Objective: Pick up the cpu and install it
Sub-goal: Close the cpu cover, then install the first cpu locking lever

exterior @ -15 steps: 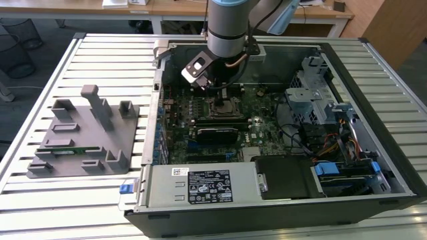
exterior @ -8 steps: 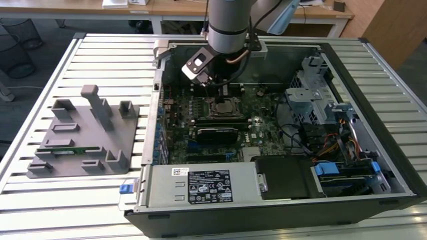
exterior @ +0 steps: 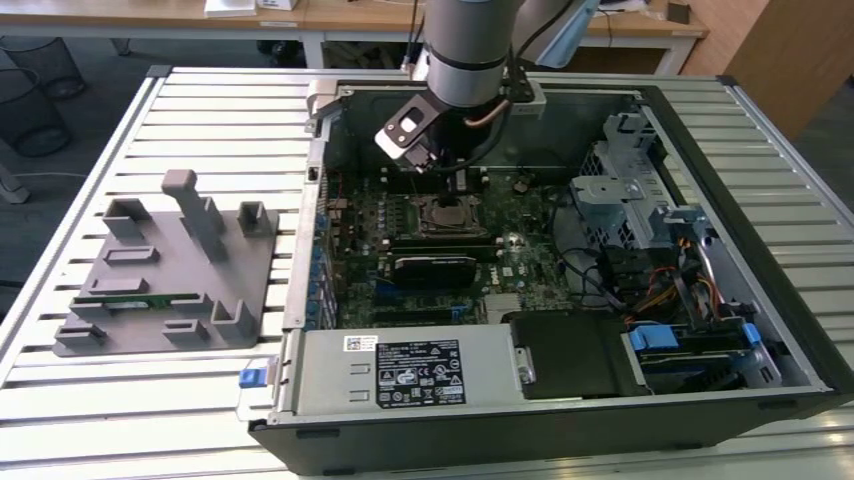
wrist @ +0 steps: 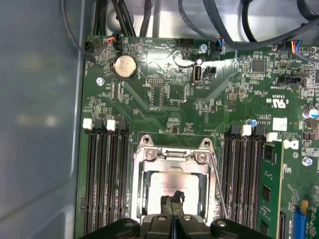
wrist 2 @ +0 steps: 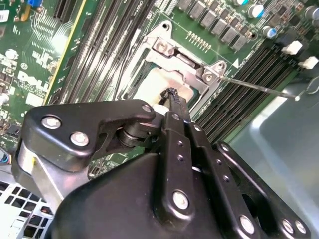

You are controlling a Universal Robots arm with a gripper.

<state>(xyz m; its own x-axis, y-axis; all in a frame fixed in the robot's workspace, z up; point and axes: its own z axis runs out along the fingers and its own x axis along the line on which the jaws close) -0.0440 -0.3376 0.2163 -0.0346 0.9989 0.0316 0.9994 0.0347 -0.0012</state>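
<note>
arm: UR arm (exterior: 467, 40) comes down from above into open PC case (exterior: 534, 420), which lies on slatted tabletop (exterior: 200, 110).
gripper: gripper (exterior: 451, 197) sits low over the mobo (exterior: 521, 260), right above the socket area, toward the far side of the case in the exterior view.
fingers: both wrist views show the fingers (wrist 2: 175, 107) pressed together into one narrow black tip, no gap visible, nothing seen clamped between them.
cpu: cpu (wrist: 172, 181) lies flat inside socket frame (wrist: 172, 155), shiny pale metal top up, framed on all visible sides by the silver bracket.
tip vs cpu: finger tip is over the middle of the cpu top; touching or just above, can't tell.
socket frame: silver bracket w/ two screws at one end, set between two banks of black memory slots (wrist: 107, 174).
lever: thin metal rod (wrist 2: 259, 87) runs from a socket corner out over the slots in the second wrist view.
mobo extras: round coin cell (wrist: 125, 66) well apart from the socket, near the board edge by the cables.
fixture: grey holder block (exterior: 174, 290) on the tabletop at the exterior view's left, beside the case, w/ a green memory stick (exterior: 140, 300) lying in it.
</note>
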